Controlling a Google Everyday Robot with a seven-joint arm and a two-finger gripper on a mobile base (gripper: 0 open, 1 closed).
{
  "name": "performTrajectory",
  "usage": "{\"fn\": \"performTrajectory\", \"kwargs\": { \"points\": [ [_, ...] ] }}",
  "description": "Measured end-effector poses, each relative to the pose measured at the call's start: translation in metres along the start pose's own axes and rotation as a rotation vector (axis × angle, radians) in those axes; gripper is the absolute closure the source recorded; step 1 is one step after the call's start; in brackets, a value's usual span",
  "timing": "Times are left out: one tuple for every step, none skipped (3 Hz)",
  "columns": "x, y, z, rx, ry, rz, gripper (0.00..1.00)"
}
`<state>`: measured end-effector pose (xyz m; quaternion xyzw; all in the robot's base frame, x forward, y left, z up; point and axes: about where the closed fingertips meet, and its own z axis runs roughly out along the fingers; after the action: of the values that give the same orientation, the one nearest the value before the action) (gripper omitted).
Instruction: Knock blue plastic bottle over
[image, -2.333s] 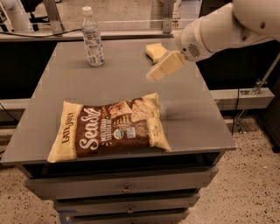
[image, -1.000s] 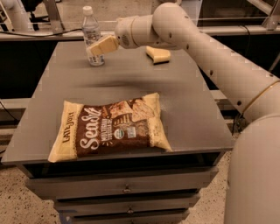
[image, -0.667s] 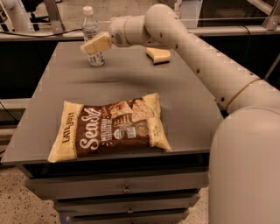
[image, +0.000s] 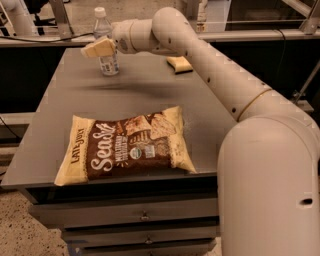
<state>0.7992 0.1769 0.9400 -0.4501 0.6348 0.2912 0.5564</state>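
Note:
The blue plastic bottle (image: 106, 56) is small and clear with a white cap. It stands upright at the far left of the grey table (image: 75, 110). My gripper (image: 97, 49) is at the end of the white arm (image: 210, 70) that reaches in from the right. Its cream fingers lie across the bottle's upper body, in front of it. Only the top and the lower part of the bottle show.
A brown and cream snack bag (image: 125, 145) lies flat at the table's front. A yellow sponge (image: 179, 64) lies at the far right of the table. Drawers are under the table's front edge. My arm's large body fills the right side of the view.
My gripper has swept left from the sponge side across the back of the table to the bottle. The bottle still stands upright. The bag and sponge have not moved.

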Motion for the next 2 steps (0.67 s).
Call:
{"fn": "performTrajectory", "kwargs": {
  "points": [
    [0.0, 0.0033, 0.0082, -0.01, -0.009, 0.004, 0.4],
    [0.0028, 0.0048, 0.0081, -0.009, -0.01, 0.009, 0.62]
  ]
}}
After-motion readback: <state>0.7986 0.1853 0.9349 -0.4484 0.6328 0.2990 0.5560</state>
